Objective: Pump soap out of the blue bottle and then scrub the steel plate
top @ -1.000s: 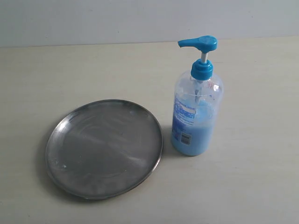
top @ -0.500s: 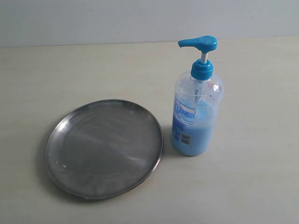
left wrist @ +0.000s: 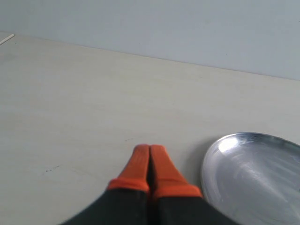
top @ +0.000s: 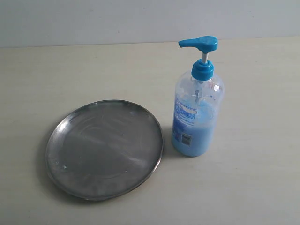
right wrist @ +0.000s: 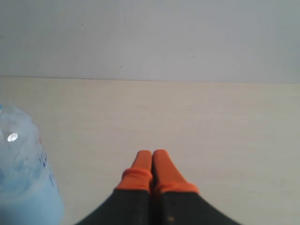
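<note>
The blue bottle [top: 197,112] stands upright on the pale table, its blue pump head [top: 199,44] raised and light blue soap filling its lower part. To its left lies the steel plate [top: 104,149], dull grey and smudged. Neither gripper appears in the exterior view. In the left wrist view my left gripper [left wrist: 149,149] is shut, orange tips pressed together and holding nothing, with the steel plate's rim [left wrist: 211,154] close beside it. My right gripper [right wrist: 152,153] is likewise shut and holds nothing, with the blue bottle [right wrist: 23,183] off to one side.
A pale wall [top: 140,18] runs along the far edge of the cream table [top: 262,187].
</note>
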### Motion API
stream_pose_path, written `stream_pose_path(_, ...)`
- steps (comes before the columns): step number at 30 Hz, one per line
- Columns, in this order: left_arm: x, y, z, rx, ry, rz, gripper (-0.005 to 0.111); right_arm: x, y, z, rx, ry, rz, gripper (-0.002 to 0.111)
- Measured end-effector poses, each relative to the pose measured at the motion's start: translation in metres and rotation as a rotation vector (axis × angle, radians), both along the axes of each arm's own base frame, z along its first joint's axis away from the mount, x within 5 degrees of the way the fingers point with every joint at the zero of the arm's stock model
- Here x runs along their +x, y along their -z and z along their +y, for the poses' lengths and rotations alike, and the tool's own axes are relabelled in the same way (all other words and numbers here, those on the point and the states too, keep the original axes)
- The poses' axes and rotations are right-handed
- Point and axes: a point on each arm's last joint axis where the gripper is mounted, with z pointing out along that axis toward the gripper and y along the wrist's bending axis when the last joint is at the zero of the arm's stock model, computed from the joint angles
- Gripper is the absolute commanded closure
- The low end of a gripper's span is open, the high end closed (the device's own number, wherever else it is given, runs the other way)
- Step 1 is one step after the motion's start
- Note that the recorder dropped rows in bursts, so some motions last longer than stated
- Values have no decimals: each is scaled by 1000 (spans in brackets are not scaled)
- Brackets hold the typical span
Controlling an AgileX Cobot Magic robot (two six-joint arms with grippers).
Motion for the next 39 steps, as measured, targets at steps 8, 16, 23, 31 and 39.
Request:
stream_pose_path(8,0,0,0,0,0,0,106,22,-27,2,-3,0,30,108)
stream_pose_path(16,0,0,0,0,0,0,106,43,-52,4,-3,0,33,108)
stream_pose_path(23,0,0,0,0,0,0,106,52,-58,5,-4,0,39,108)
stream_pose_path(31,0,0,0,0,0,0,106,53,-58,5,-4,0,40,108)
stream_pose_path(39,0,0,0,0,0,0,106,54,-60,8,121,5,23,108)
